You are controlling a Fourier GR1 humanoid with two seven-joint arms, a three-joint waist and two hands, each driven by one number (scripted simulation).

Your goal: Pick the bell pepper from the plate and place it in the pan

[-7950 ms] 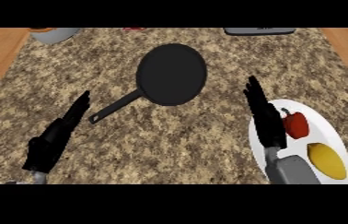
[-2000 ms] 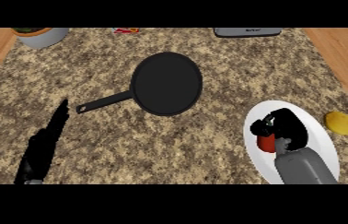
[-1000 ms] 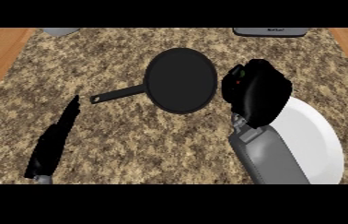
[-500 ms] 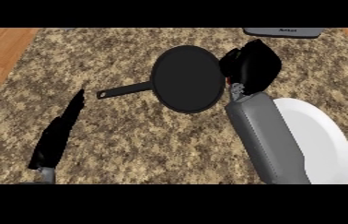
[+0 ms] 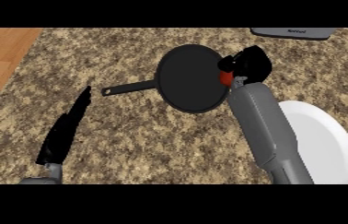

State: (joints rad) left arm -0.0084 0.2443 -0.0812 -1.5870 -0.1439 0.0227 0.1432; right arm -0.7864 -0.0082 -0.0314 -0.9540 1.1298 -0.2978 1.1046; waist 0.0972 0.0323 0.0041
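A black pan [image 5: 190,78] lies on the speckled counter, its handle pointing left. My right hand [image 5: 249,67] hovers at the pan's right rim with its fingers curled round the red bell pepper [image 5: 225,78], of which only a small red patch shows. The white plate [image 5: 319,140] sits at the lower right, partly behind my right forearm, with nothing visible on it. My left hand [image 5: 65,128] rests open at the lower left, fingers straight and pointing up.
A grey appliance edge [image 5: 292,32] shows at the top right. A wooden surface [image 5: 15,45] borders the counter at the upper left.
My right hand has carried the pepper off the plate and leftward to the pan's right rim. The view has shifted a little. The left hand has stayed still.
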